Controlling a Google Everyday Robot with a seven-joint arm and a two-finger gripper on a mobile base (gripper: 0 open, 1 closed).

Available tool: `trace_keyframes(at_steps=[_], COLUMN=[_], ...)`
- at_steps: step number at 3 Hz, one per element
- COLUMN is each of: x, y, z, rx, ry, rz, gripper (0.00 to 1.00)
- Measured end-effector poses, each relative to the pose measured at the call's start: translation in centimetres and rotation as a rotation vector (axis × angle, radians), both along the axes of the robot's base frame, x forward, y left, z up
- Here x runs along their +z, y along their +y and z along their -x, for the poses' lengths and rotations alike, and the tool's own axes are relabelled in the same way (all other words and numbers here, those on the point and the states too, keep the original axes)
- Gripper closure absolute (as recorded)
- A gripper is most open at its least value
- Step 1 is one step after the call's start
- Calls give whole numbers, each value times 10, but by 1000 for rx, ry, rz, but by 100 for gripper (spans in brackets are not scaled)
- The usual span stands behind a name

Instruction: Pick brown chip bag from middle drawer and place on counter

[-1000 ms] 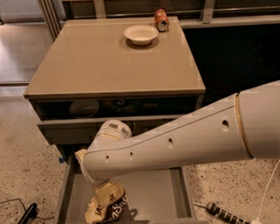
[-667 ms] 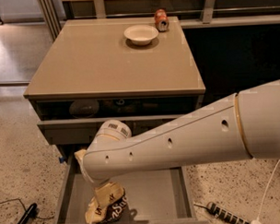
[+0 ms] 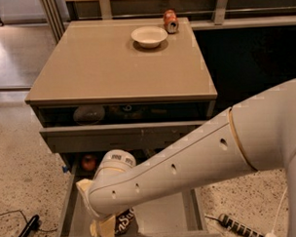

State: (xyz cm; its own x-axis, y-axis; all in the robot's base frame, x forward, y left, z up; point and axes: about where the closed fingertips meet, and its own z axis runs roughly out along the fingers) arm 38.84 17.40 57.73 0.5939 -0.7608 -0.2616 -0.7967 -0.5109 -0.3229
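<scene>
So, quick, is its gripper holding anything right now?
Gripper: down in the middle drawer at the brown chip bag, mostly hidden by the arm; open, holding nothing.

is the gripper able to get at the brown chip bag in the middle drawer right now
Probably yes: the middle drawer stands open, and the gripper is down inside it right at the brown chip bag. Nothing visible blocks it, though the arm hides the contact.

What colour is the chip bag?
Bag dark brown, cream top; camera view. Gripper mostly hidden behind arm, above it.

Arm point(image 3: 188, 163) out fwd & down, tool point(image 3: 104, 220) below wrist point(image 3: 115, 161) (lower left).
</scene>
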Motion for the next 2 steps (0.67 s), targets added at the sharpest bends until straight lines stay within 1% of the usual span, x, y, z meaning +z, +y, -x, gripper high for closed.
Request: trace_keyframes(at_steps=[1,2], x=[0,-29], y=[0,8], z=[0,9], rx=[0,32], ry=[0,48], rz=[0,-25], gripper=[0,0])
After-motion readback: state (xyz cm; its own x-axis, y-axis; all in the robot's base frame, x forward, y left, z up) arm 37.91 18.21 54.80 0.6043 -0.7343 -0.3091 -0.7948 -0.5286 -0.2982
